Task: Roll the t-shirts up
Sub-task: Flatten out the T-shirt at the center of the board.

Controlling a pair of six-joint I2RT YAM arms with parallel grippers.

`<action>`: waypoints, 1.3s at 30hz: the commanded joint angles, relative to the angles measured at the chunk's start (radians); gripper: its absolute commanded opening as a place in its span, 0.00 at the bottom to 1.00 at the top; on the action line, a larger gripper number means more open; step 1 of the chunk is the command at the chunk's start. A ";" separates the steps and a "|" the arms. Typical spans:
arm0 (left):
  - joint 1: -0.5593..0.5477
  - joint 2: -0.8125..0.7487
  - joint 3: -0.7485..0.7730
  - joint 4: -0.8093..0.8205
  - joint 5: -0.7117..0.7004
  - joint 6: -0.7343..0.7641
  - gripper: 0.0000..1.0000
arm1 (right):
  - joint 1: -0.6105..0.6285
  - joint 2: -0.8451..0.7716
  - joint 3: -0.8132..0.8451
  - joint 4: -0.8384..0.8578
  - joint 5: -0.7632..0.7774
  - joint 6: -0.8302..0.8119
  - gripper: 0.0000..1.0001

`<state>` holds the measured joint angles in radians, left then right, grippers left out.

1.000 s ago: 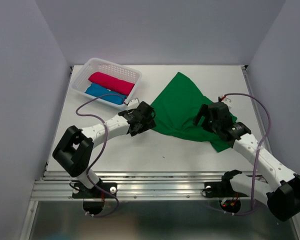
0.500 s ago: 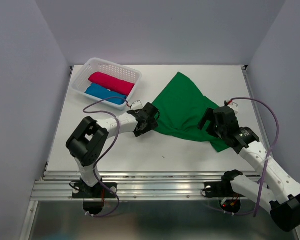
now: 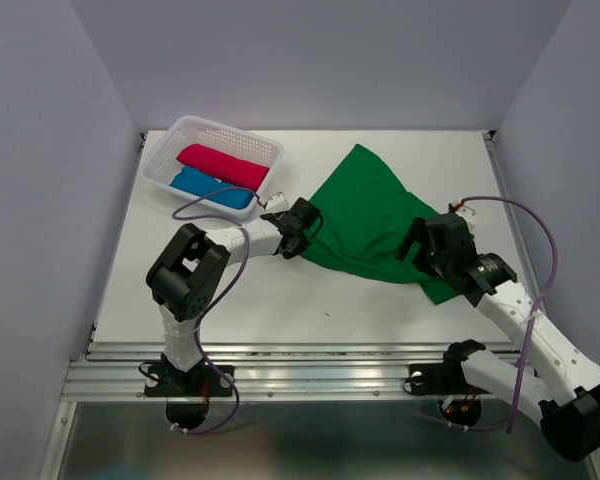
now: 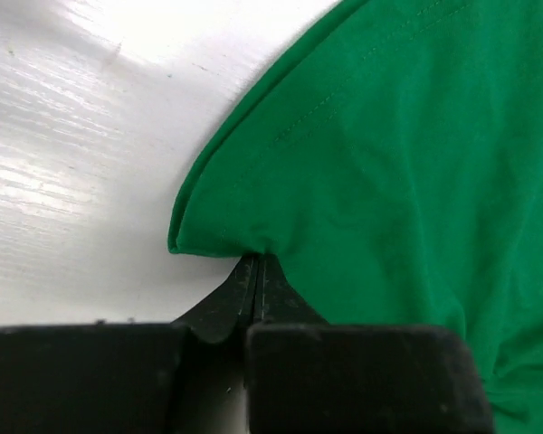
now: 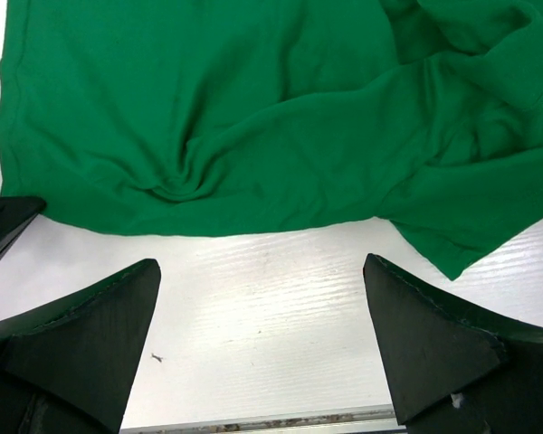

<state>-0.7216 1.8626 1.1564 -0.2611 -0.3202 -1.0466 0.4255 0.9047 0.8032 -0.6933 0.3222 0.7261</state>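
green t-shirt (image 3: 365, 215), edge in left gripper (image 4: 258, 269) (pinched)

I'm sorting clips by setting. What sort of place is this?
Most likely a robot lab booth, not a home: plain grey walls box in a white table, and the left arm and right arm are bolted to a metal rail at its near edge.

The green t-shirt (image 3: 365, 210) is plain, as are the crimson-pink t-shirt (image 3: 223, 165) and blue t-shirt (image 3: 208, 187); the lattice basket (image 3: 230, 130) is white.
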 commanded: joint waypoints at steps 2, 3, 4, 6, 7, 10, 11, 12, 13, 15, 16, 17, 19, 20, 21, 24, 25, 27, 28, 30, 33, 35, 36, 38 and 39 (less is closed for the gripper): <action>0.027 0.024 -0.009 -0.024 0.036 0.049 0.00 | -0.002 0.006 0.016 -0.028 0.011 0.030 1.00; 0.042 0.006 -0.029 -0.015 0.039 0.056 0.00 | -0.002 0.011 0.028 -0.043 -0.015 0.041 1.00; 0.047 -0.023 -0.085 -0.004 0.038 0.062 0.00 | -0.002 0.019 0.036 -0.085 -0.034 0.050 1.00; 0.062 -0.123 -0.138 0.016 0.032 0.083 0.00 | -0.002 0.045 0.037 -0.135 -0.070 0.088 1.00; 0.077 -0.156 -0.173 0.034 0.032 0.095 0.00 | -0.002 0.051 0.022 -0.179 -0.101 0.105 1.00; 0.085 -0.258 -0.173 0.019 0.011 0.146 0.00 | -0.002 0.048 -0.030 -0.230 -0.141 0.165 1.00; 0.085 -0.270 -0.166 0.007 0.006 0.164 0.00 | -0.002 0.039 -0.044 -0.235 -0.146 0.179 1.00; 0.085 -0.279 -0.159 -0.009 0.000 0.169 0.00 | -0.002 0.017 -0.055 -0.239 -0.150 0.208 1.00; 0.086 -0.293 -0.159 -0.013 -0.008 0.171 0.00 | -0.002 0.007 -0.067 -0.247 -0.158 0.226 1.00; 0.094 -0.335 -0.172 0.008 -0.011 0.178 0.00 | -0.002 -0.015 -0.090 -0.252 -0.158 0.268 1.00; 0.106 -0.361 -0.190 0.020 0.003 0.183 0.00 | -0.002 -0.020 -0.096 -0.250 -0.157 0.279 1.00; 0.113 -0.370 -0.195 0.029 0.007 0.189 0.00 | -0.002 -0.023 -0.099 -0.246 -0.153 0.283 1.00; 0.120 -0.378 -0.196 0.036 0.018 0.209 0.00 | -0.002 -0.018 -0.091 -0.206 -0.152 0.266 1.00; 0.120 -0.376 -0.190 0.034 0.024 0.217 0.00 | -0.002 -0.009 -0.072 -0.200 -0.143 0.263 1.00; 0.120 -0.373 -0.185 0.030 0.024 0.224 0.00 | -0.002 0.003 -0.061 -0.192 -0.117 0.259 1.00; 0.120 -0.367 -0.178 0.028 0.035 0.243 0.00 | -0.002 0.063 -0.038 -0.192 -0.062 0.283 1.00; 0.120 -0.365 -0.185 0.031 0.039 0.246 0.00 | -0.002 0.078 -0.038 -0.186 -0.058 0.291 1.00; 0.120 -0.362 -0.198 0.034 0.067 0.250 0.00 | -0.002 0.115 -0.053 -0.145 -0.075 0.299 1.00; 0.122 -0.362 -0.205 0.039 0.067 0.250 0.00 | -0.002 0.125 -0.059 -0.129 -0.078 0.297 1.00; 0.120 -0.373 -0.225 0.062 0.078 0.260 0.00 | -0.011 0.145 -0.067 -0.114 -0.075 0.296 1.00; 0.123 -0.391 -0.253 0.074 0.075 0.270 0.00 | -0.094 0.149 -0.084 -0.098 -0.071 0.271 1.00; 0.126 -0.379 -0.245 0.066 0.078 0.277 0.00 | -0.199 0.148 -0.111 -0.048 -0.119 0.214 1.00; 0.126 -0.375 -0.242 0.066 0.081 0.278 0.00 | -0.230 0.149 -0.120 -0.028 -0.144 0.193 1.00; 0.125 -0.367 -0.241 0.066 0.086 0.281 0.00 | -0.264 0.161 -0.128 -0.005 -0.170 0.159 1.00; 0.125 -0.367 -0.241 0.069 0.089 0.280 0.00 | -0.274 0.166 -0.130 -0.005 -0.164 0.154 1.00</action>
<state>-0.6003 1.5078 0.9100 -0.2058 -0.2340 -0.7910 0.1921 1.0626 0.6880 -0.7654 0.1856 0.9413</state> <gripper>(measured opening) 0.025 0.998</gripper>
